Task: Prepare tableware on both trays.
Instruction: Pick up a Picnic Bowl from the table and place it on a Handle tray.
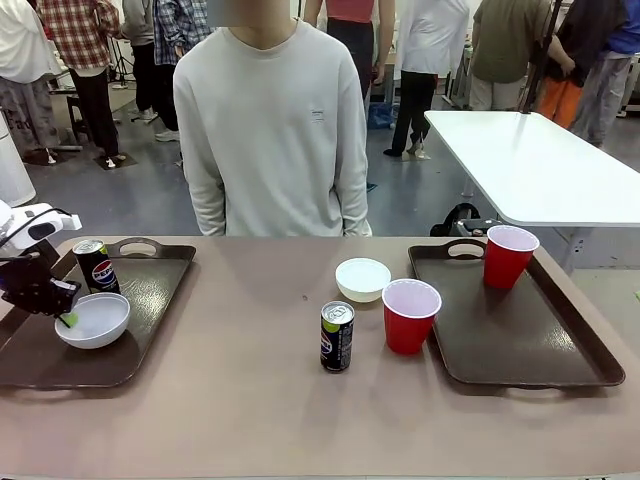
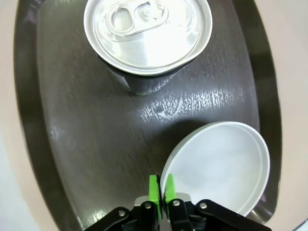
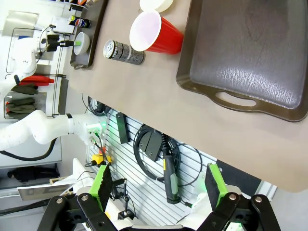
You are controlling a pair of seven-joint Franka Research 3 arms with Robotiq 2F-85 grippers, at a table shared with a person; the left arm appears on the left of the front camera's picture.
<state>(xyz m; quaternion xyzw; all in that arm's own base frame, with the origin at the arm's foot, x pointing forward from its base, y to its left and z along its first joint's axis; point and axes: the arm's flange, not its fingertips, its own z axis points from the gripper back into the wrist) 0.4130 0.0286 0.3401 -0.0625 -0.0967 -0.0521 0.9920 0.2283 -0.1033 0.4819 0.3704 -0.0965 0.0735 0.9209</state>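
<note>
On the left tray a Pepsi can stands upright beside a white bowl. My left gripper sits at that bowl's near-left rim. In the left wrist view its green pads are at the bowl rim, and the can stands just beyond. The right tray holds one red cup. Between the trays, on the bare table, are a second bowl, red cup and can. My right gripper is open, holding nothing, off the table's edge.
A person in a pale sweatshirt stands at the far side, arms down. A white table lies behind to the right. The right wrist view looks past the right tray to a wall panel with cables.
</note>
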